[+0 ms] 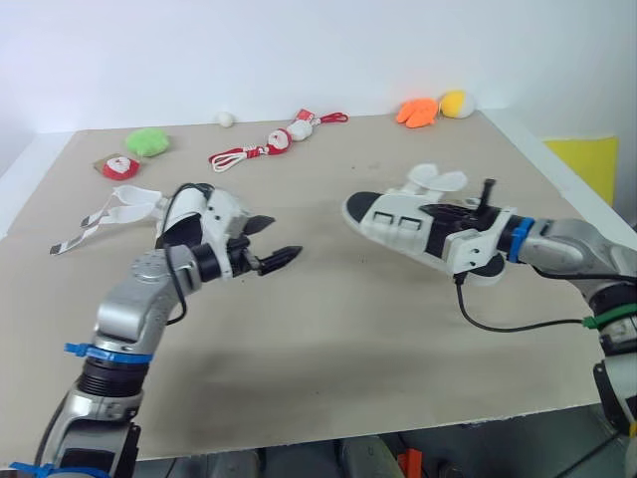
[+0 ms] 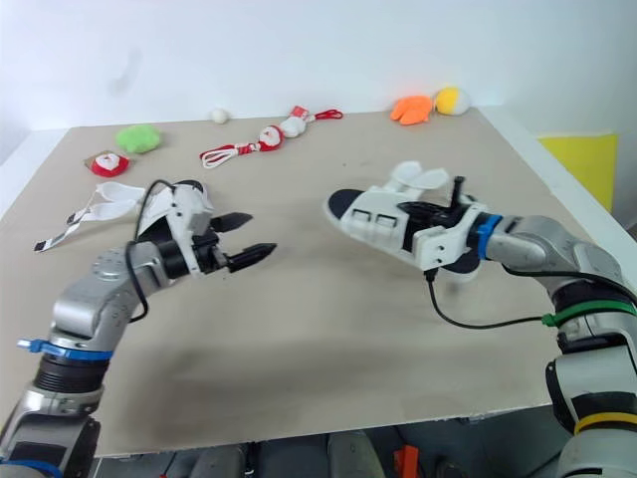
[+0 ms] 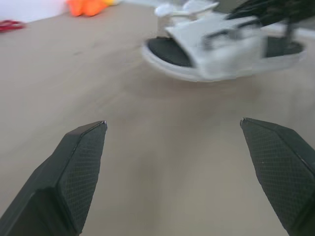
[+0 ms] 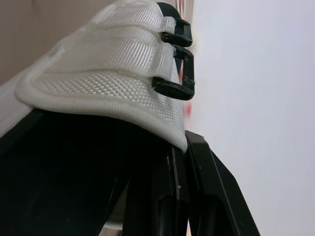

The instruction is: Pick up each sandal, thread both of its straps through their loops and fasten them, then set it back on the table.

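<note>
A white sandal (image 1: 393, 219) with a black insole and black loops is held slightly above the table on the right. My right gripper (image 1: 478, 214) is shut on the rear edge of its white upper. Its mesh strap and loops (image 4: 172, 64) show close in the right wrist view. A second sandal (image 1: 184, 204) lies on the table at the left, its white straps (image 1: 124, 209) spread open. My left gripper (image 1: 279, 239) hovers open and empty just right of that sandal, pointing toward the held sandal (image 3: 216, 44).
Along the table's far edge lie a green plush (image 1: 147, 141), a red toy (image 1: 119, 166), santa figures on a red cord (image 1: 269, 144), a white ball (image 1: 226, 119) and orange and yellow toys (image 1: 433, 108). A black cable (image 1: 498, 321) trails from my right wrist.
</note>
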